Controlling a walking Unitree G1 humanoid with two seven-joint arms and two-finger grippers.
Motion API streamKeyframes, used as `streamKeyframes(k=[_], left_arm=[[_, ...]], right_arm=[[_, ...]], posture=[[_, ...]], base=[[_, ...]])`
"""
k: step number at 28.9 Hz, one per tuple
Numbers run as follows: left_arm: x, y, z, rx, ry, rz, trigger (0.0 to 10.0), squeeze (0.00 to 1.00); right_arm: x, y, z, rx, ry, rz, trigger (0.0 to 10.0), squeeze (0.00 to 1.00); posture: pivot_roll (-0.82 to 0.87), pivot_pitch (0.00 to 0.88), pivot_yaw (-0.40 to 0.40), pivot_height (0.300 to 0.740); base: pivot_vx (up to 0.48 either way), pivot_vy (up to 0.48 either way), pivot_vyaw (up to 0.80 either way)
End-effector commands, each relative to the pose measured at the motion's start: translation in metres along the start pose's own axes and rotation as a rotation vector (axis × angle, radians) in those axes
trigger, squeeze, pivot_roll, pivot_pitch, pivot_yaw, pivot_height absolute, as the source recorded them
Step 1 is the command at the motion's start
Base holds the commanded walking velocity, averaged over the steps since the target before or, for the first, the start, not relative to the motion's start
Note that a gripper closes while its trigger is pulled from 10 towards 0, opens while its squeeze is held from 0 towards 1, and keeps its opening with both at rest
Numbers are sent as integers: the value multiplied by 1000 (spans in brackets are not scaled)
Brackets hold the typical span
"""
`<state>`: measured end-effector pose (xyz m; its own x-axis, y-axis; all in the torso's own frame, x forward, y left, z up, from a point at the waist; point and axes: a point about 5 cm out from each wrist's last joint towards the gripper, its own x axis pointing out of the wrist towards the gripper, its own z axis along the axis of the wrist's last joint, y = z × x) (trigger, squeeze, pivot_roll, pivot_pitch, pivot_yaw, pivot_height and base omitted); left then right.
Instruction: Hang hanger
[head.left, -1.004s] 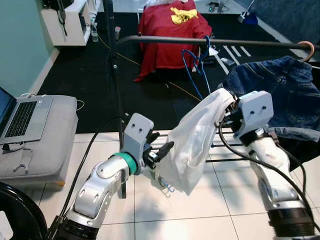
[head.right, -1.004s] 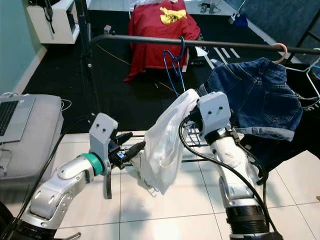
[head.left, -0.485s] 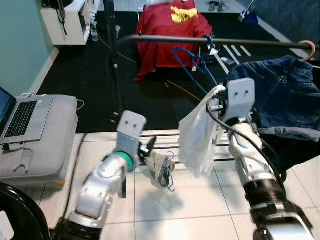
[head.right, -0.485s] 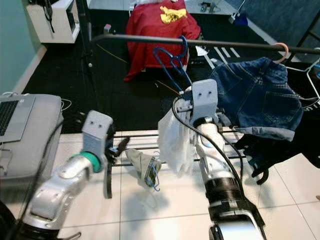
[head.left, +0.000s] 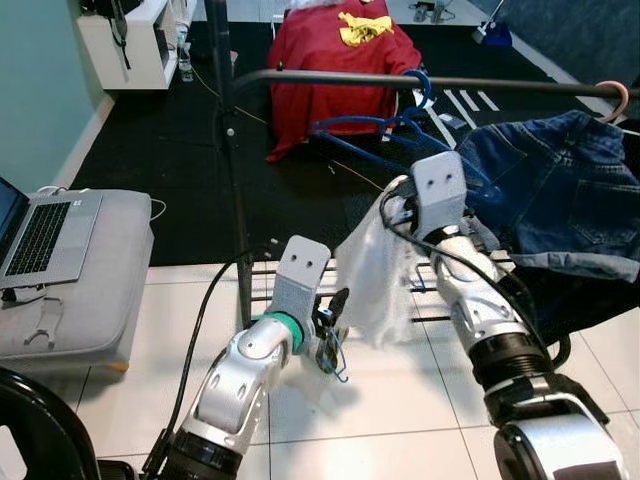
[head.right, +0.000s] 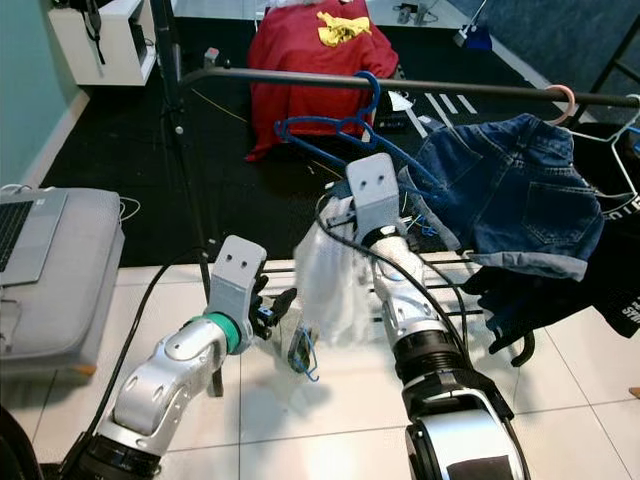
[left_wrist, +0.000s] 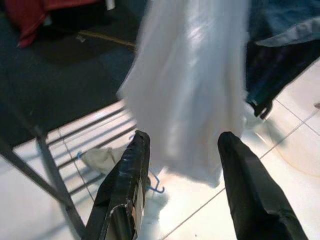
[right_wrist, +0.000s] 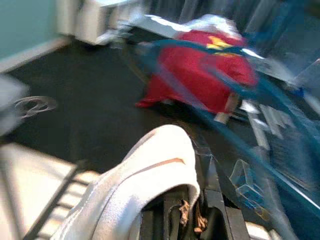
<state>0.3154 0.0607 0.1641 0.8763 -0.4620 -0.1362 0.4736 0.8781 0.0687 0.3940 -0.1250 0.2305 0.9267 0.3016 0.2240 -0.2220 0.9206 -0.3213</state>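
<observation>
A blue hanger (head.left: 365, 125) is hooked over the dark rail (head.left: 300, 78) and swings out tilted to the left. My right gripper (head.left: 397, 207) is just below it, shut on the top of a white garment (head.left: 375, 285) that hangs down from it and drapes over its fingers (right_wrist: 192, 217). Lower left, beside the cloth's bottom edge, my left gripper (left_wrist: 182, 145) stands open with nothing between its fingers. A small scrap of cloth with a blue hook (left_wrist: 102, 157) lies on the rack's low bars below it.
Denim shorts (head.left: 560, 190) and dark clothes (head.right: 560, 290) hang on the rail's right part. The rack's upright pole (head.left: 232, 170) stands to the left. A laptop on a grey cushion (head.left: 90, 280) is at far left, and a red garment (head.left: 340, 60) lies beyond.
My left gripper let go of the garment's lower end. My right gripper carried the garment left, closer under the rail, and the blue hanger swung out to the left.
</observation>
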Motion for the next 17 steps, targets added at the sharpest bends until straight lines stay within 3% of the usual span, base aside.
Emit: streamKeyframes(k=[1, 2, 4, 6, 7, 9, 17], left_arm=[[-5, 5, -11, 9, 25, 10, 10000, 0], [-8, 12, -13, 24, 27, 40, 10000, 0], [-8, 12, -13, 24, 27, 40, 10000, 0], [-22, 27, -18, 50, 34, 71, 10000, 0], [-22, 27, -18, 50, 34, 71, 10000, 0], [-38, 38, -20, 106, 27, 82, 10000, 0], [-58, 48, -30, 178, 35, 139, 10000, 0]], right_arm=[[0, 11, 3, -11, -38, 102, 10000, 0], [0, 15, 4, -19, -46, 139, 10000, 0], [0, 15, 4, -19, -46, 139, 10000, 0], [0, 25, 6, -27, -63, 222, 10000, 0], [0, 25, 6, -27, -63, 222, 10000, 0], [2, 32, 9, -23, -73, 274, 10000, 0], [11, 44, 10, 22, -43, 289, 10000, 0]], posture=[[-119, 139, 20, 740], [-119, 139, 20, 740], [-119, 139, 20, 740], [-112, 141, 16, 740], [-112, 141, 16, 740], [-106, 141, 11, 740], [-80, 140, -6, 740]], base=[[0, 0, 0], [0, 0, 0], [0, 0, 0], [0, 0, 0], [0, 0, 0], [0, 0, 0], [0, 0, 0]])
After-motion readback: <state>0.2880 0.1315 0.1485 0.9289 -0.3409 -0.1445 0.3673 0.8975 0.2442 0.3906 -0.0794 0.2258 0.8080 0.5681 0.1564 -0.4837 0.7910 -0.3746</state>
